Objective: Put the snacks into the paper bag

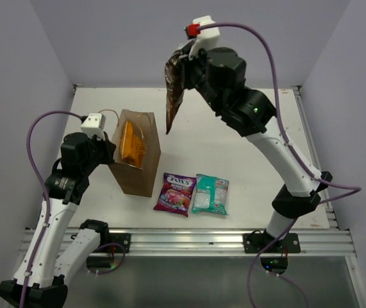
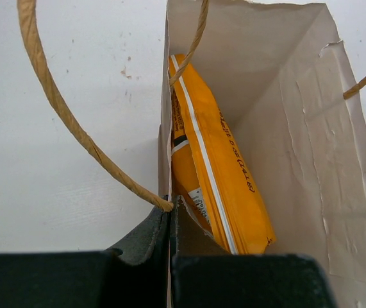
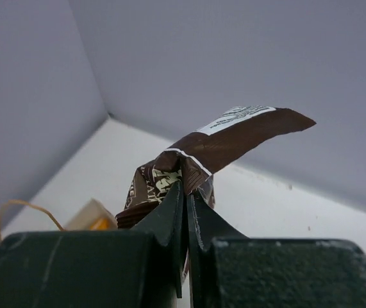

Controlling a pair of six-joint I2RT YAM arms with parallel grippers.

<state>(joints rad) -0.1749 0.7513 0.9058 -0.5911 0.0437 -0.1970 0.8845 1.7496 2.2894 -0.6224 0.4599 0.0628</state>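
The brown paper bag [image 1: 138, 168] stands open at the left of the table with the orange chip bag [image 1: 130, 144] inside it. My left gripper [image 1: 110, 152] is shut on the bag's left wall near a handle; the left wrist view shows the pinched wall [image 2: 168, 212] and the orange bag [image 2: 218, 173]. My right gripper [image 1: 186, 62] is shut on the top of the dark brown chip bag [image 1: 174, 90], which hangs high above the table, right of the bag's mouth; it also shows in the right wrist view [image 3: 195, 167]. The purple candy bag [image 1: 175, 193] and teal-white packet [image 1: 210, 194] lie flat at the front.
Grey walls enclose the white table [image 1: 234, 147] on three sides. A metal rail [image 1: 189, 240] runs along the near edge. The paper bag's twisted handles [image 2: 54, 102] loop loosely above its rim.
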